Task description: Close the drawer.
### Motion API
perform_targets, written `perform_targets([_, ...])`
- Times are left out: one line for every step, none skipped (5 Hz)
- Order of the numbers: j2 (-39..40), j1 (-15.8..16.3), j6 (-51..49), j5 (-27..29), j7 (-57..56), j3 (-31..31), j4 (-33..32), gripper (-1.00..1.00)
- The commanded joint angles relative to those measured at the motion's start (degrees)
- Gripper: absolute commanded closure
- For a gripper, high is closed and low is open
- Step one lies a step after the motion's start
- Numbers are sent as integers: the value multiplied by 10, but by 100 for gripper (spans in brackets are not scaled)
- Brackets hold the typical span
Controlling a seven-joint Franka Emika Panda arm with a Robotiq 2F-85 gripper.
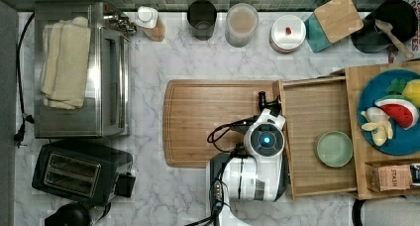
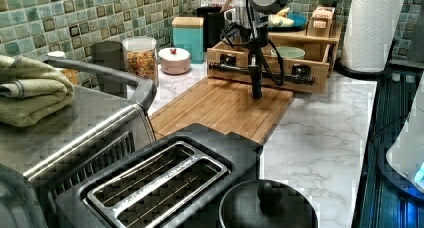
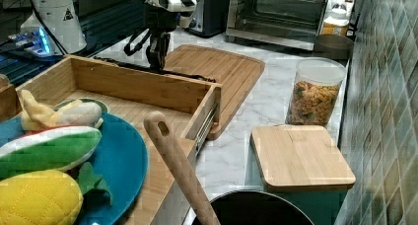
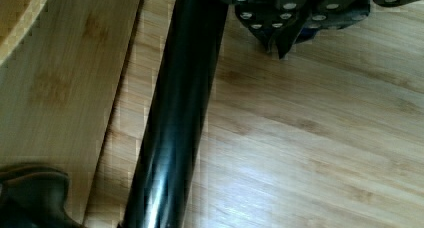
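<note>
Here, drawer (image 1: 317, 137) pulled out, bar handle (image 2: 260, 71) lengthwise across its front, tool (image 4: 280, 45) clenched beside it.

White marble counter (image 1: 163, 186) with cutting board (image 1: 208, 117), toaster (image 1: 79, 171), toaster oven (image 1: 74, 72)

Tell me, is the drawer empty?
No, a green bowl sits inside the open drawer in the top view.

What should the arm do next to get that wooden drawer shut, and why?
Probably push sideways against the black handle, toward the cabinet. The drawer stands pulled out, a green bowl inside, and the gripper hangs just in front of the handle, over the cutting board.
</note>
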Motion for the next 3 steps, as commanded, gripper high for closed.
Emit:
perform_targets([-1,-73,-35,62,-87,-52,109,100])
perform_targets([2,-74,-21,78,-104,-68,118,100])
perform_targets([-4,-75,-34,68,-99,-93,143,100])
